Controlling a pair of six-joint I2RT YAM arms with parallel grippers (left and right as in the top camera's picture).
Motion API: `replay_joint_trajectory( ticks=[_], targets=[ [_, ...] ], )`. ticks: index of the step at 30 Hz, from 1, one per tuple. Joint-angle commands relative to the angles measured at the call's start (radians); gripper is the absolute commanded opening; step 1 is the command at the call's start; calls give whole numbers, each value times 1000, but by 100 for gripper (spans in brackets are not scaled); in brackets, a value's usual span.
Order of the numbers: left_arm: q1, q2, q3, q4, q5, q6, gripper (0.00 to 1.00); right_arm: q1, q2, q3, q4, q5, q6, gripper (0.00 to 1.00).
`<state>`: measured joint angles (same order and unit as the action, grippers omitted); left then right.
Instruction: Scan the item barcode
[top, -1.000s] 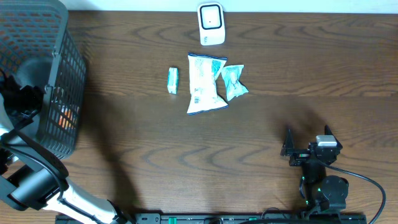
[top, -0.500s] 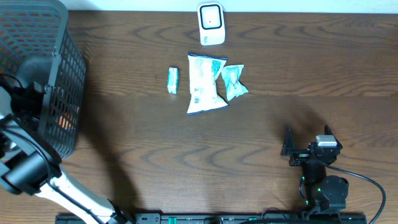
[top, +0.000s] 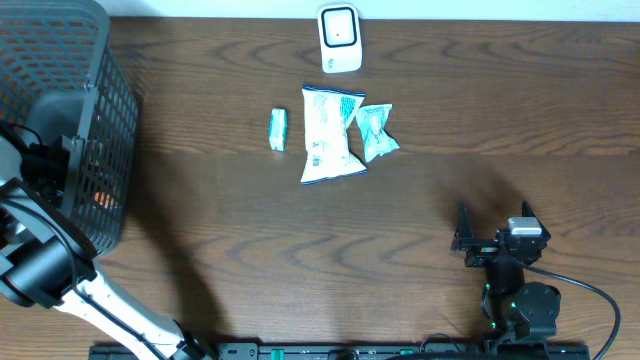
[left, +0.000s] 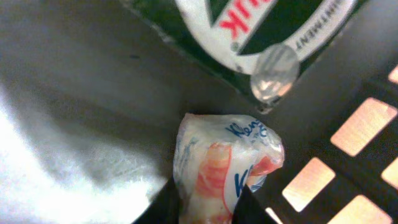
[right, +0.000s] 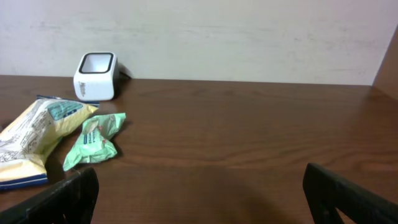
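Since the earlier overhead frames, only the left arm (top: 40, 270) has moved: its wrist has swung a little lower and further right inside the grey perforated plastic basket (top: 110, 100) at the upper left. Everything on the dark wooden table (top: 300, 250) lies as it did. The left wrist view shows the left gripper (left: 208, 205) at the bottom centre of the frame. Its dark fingers (left: 163, 202) press against both sides of a small crumpled white packet with orange and blue print (left: 227, 162), so it appears to have just clamped that packet. The packet lies on the grey basket floor, below a dark green carton with a white label (left: 261, 28) and just beside the mesh wall at the right of the frame. I judge the pick made but the lift not begun; no barcode shows on the packet from here. The white box-shaped barcode scanner (top: 339, 38) stands at the top centre, well apart from the basket. Below it lie a small teal-and-white sachet (top: 279, 129), a large white-and-blue snack bag (top: 328, 135) and a crumpled green pouch (top: 376, 132). At the lower right, the right gripper (right: 202, 196) rests with its jaws spread wide and nothing between them.
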<state>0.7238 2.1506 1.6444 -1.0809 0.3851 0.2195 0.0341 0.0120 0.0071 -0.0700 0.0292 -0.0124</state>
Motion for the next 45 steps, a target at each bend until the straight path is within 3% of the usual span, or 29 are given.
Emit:
replay_joint_trajectory(
  ticks=[1,13,21,23,27,31,38,42,45],
  targets=[
    [2,39,11,8,-124,-89,7,0,-5,-2,-4,-2,-11,99],
    [2,-108,304,-40,-35,-426,7,0,-5,-2,-4,-2,-11,99],
    [2,-333,320,81,177,-567,7,0,-5,-2,-4,-2,-11,99],
    [2,-410,320,114,225,-674,7,0,-5,-2,-4,-2,-11,99],
    [-2,-490,320,127,268,-779,7,0,-5,-2,-4,-2,-11,99],
    [-18,-541,320,178,419,-765,7,0,-5,-2,-4,-2,-11,99],
    [-135,-557,320,260,653,-593,7,0,-5,-2,-4,-2,-11,99],
    [-280,-557,317,224,676,-434,7,0,-5,-2,-4,-2,-11,99],
    [-401,-556,303,182,599,-369,7,0,-5,-2,-4,-2,-11,99]
  ],
)
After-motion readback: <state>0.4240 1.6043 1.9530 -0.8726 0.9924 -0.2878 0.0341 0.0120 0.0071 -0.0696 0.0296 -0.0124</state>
